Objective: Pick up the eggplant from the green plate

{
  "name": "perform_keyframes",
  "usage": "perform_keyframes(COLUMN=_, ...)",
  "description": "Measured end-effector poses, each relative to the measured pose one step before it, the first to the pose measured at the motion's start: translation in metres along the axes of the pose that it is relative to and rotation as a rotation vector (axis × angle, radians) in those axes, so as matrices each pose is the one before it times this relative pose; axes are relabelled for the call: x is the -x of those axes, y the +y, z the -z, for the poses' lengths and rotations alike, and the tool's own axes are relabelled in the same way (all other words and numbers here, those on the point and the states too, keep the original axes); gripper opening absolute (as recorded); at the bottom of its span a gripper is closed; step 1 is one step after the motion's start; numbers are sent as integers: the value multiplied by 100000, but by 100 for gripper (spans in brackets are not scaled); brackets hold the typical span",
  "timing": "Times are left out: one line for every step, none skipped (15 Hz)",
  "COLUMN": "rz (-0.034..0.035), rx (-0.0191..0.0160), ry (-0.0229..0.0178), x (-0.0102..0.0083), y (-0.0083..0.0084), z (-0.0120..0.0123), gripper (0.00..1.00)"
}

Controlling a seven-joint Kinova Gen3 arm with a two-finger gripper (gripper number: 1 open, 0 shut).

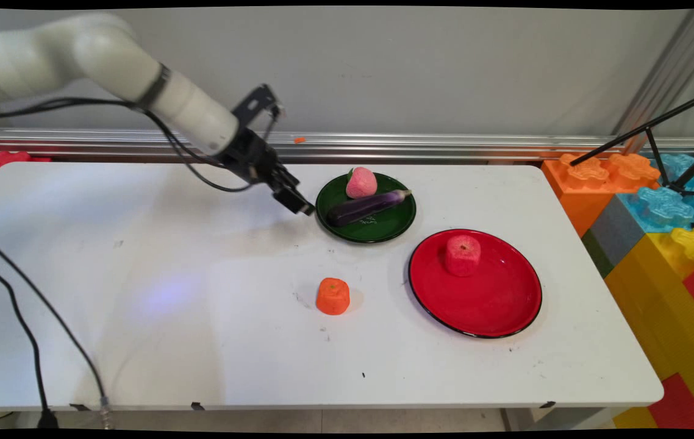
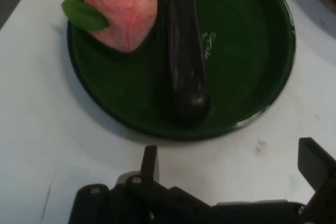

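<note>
Black and two-fingered, the gripper (image 1: 296,204) hangs just left of the round dark-green plate (image 1: 397,222) on the white bench (image 1: 139,292), its fingers (image 2: 150,162) spread wide with nothing between them. On that plate lie a long purple eggplant (image 1: 366,207) and a pink peach with a green leaf (image 1: 361,182) — close together, the peach at the plate's far side. Nearer, a stubby orange fruit piece (image 1: 333,296) stands on the bench, well apart from a round red plate (image 1: 493,305) carrying a red fruit piece (image 1: 463,255).
</note>
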Motion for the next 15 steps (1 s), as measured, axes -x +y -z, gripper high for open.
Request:
perform_keyframes(rz=70, rx=-131, ry=127, x=-341, y=12, z=-1205, gripper=100)
perform_keyframes(rz=-199, rx=-203, ry=75, x=-448, y=1, z=-1536, gripper=100)
perform_keyframes(rz=-233, rx=-145, ry=24, x=-276, y=-21, z=-921, gripper=100)
perform_keyframes(rz=-310, rx=-225, ry=11, x=-374, y=-64, z=-1237, gripper=100)
perform_keyframes(rz=-442, rx=-80, ry=31, x=-305, y=-53, z=-998, gripper=100)
perform_keyframes(rz=-478, rx=-3, ry=18, x=-221, y=-38, z=-778, gripper=100)
perform_keyframes(rz=-727, rx=31, ry=13, x=-195, y=-37, z=-756, gripper=100)
perform_keyframes(rz=-828, rx=37, ry=50, x=-177, y=-40, z=-691, gripper=100)
perform_keyframes(rz=-884, rx=69, ry=21, x=-170, y=-47, z=-784, gripper=100)
perform_keyframes(rz=-804, rx=60, ry=97, x=-180, y=-45, z=-714, gripper=100)
perform_keyframes(rz=-529, rx=-32, ry=70, x=-104, y=-46, z=-433, gripper=100)
perform_keyframes(rz=-720, rx=-57, ry=146, x=-171, y=-49, z=-599, gripper=100)
perform_keyframes(rz=-769, rx=-166, ry=175, x=-167, y=-70, z=-629, gripper=100)
perform_keyframes(rz=-623, rx=-275, ry=150, x=-115, y=-64, z=-493, gripper=100)
perform_keyframes(rz=-509, rx=-229, ry=92, x=-109, y=-39, z=-398, gripper=100)
